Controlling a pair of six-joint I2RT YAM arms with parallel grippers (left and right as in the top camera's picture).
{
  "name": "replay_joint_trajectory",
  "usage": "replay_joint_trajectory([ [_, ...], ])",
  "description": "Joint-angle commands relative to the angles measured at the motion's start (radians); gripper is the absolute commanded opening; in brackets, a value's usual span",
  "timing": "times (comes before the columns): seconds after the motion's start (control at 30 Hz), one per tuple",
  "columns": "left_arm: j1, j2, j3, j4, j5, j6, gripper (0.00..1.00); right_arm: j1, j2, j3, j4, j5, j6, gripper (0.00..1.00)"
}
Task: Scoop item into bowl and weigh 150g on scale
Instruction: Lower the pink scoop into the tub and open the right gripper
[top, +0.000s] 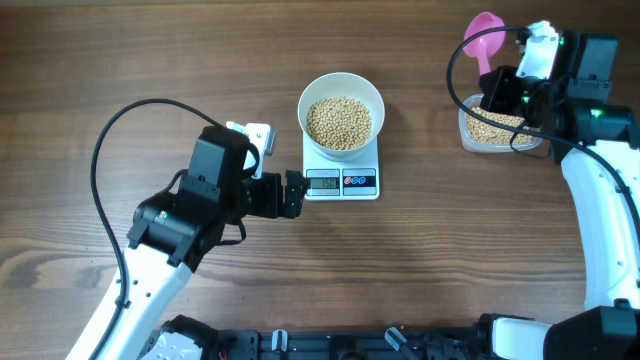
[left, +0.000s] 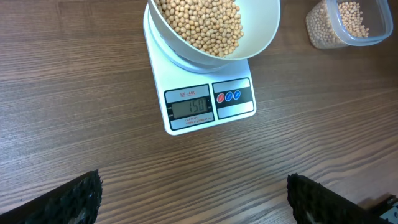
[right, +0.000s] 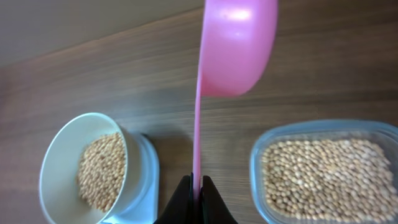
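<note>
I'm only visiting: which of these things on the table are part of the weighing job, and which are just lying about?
Part of the job: beans, white bowl, scale, pink scoop, clear tub holding more beans.
Just lying about: nothing.

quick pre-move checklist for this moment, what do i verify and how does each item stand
1. The bowl sits squarely on the scale: ok.
2. The display reads 150 in the left wrist view: ok.
3. The beans are inside the bowl, none spilled around the scale: ok.
4. The right gripper is shut on the handle of the pink scoop: ok.
5. The pink scoop is empty of beans: ok.
6. The left gripper is open, holds nothing and is apart from the scale: ok.
</note>
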Motion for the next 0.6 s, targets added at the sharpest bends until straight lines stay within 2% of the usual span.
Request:
replay_joint_trajectory([
  [0.0, -0.005, -0.003, 0.003, 0.003, 0.011, 0.009, 1.00, -0.004, -0.012, 0.020, -0.020, 0.151, 0.152, 0.04],
  [0.23, -0.005, -0.003, 0.003, 0.003, 0.011, 0.009, 1.00, -0.004, 0.014, 0.019, -0.115, 0.163, 0.355, 0.04],
  [0.57, -0.005, -0.003, 0.003, 0.003, 0.011, 0.009, 1.00, -0.004, 0.035, 0.019, -0.182, 0.190, 0.570, 0.04],
])
